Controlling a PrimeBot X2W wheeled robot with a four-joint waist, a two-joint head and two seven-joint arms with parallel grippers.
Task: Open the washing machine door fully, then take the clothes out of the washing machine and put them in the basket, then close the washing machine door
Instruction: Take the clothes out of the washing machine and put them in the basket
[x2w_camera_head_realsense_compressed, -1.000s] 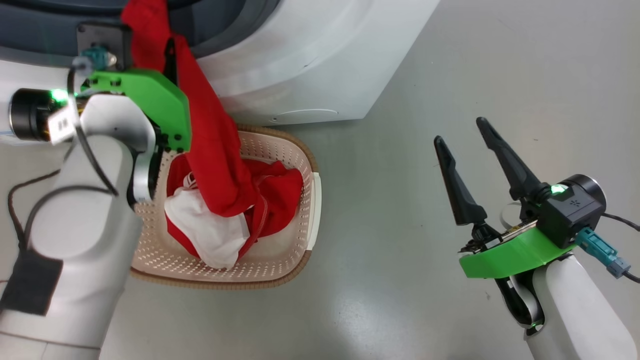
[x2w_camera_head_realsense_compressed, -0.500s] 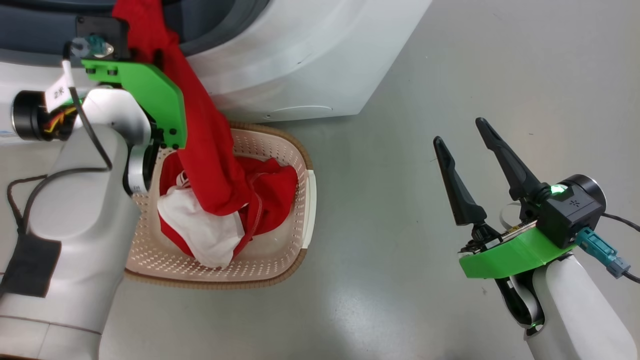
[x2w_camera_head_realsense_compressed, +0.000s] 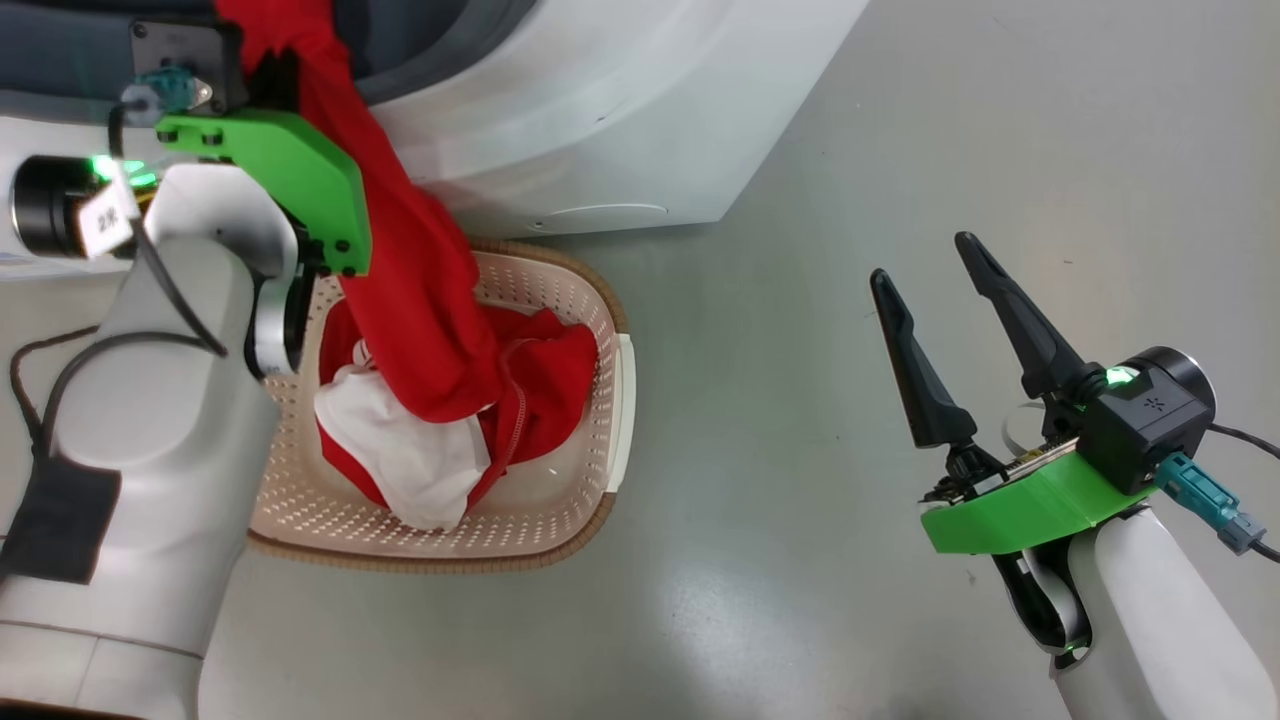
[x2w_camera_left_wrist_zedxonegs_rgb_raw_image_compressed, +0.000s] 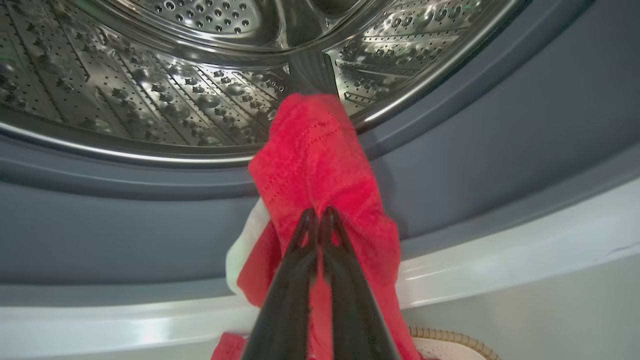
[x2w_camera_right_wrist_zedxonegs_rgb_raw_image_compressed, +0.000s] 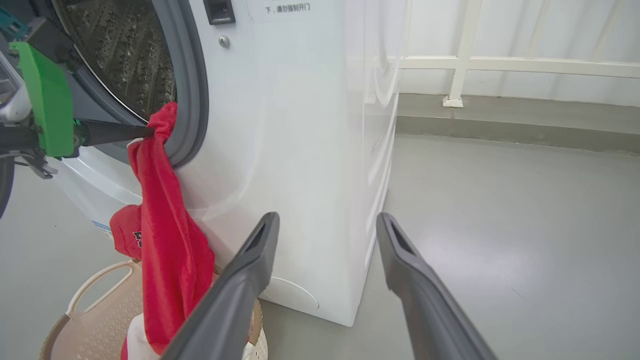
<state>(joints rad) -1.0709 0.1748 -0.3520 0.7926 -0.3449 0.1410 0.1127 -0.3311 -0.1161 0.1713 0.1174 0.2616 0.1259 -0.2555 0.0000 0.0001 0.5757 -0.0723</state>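
I am pinching the red garment (x2w_camera_left_wrist_zedxonegs_rgb_raw_image_compressed: 315, 160) with my left gripper (x2w_camera_left_wrist_zedxonegs_rgb_raw_image_compressed: 318, 212), fingers clamped shut on the cloth where it is hanging over the washing machine (x2w_camera_head_realsense_compressed: 600, 120) rim. Its tail is draping into the basket (x2w_camera_head_realsense_compressed: 560, 290) just below. My right gripper (x2w_camera_head_realsense_compressed: 921, 257) is waiting open, well apart.

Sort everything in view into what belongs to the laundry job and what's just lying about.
Job: washing machine; clothes, hanging from its opening into the basket; left hand, shut on the clothes.
Lying about: white railing; right hand, open and empty.
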